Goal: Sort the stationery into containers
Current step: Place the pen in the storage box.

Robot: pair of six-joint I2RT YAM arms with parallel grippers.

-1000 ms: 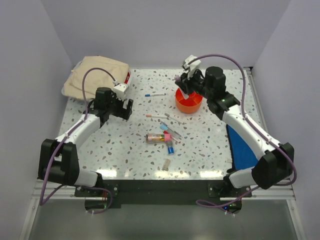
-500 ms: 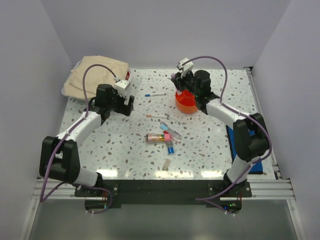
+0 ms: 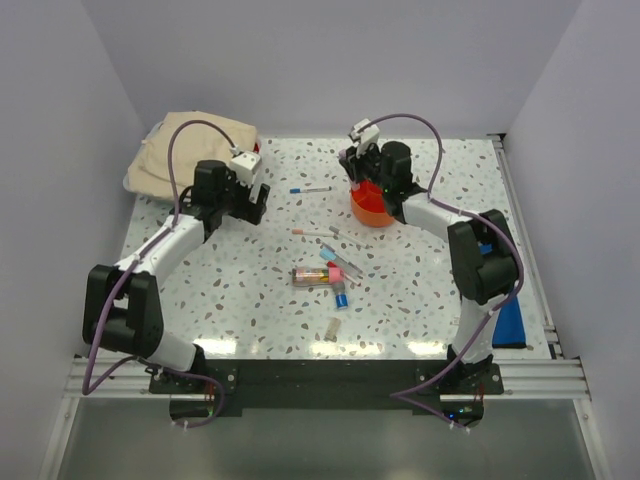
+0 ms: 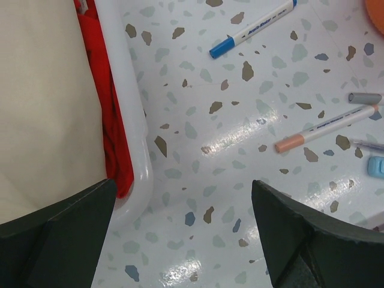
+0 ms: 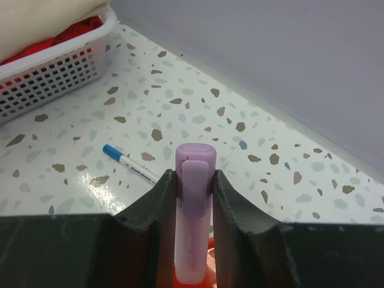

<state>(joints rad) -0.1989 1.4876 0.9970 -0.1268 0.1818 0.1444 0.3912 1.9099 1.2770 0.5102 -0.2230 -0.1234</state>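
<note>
My right gripper is shut on a pale purple marker, held upright above the far left rim of the orange tub; orange shows just under the marker. My left gripper is open and empty, low over the table beside a white basket. A blue-tipped pen lies between the grippers. A peach-tipped pen, a clear tube, pink and blue markers and a small cap lie mid-table.
A beige cloth bundle sits in a white basket with red cloth at the back left. A blue mat lies at the right edge. A grey cap lies by the peach-tipped pen. Walls close the table on three sides.
My right gripper has moved lower with the purple marker, its arm still reaching in from the right. My left gripper has shifted slightly toward the back.
</note>
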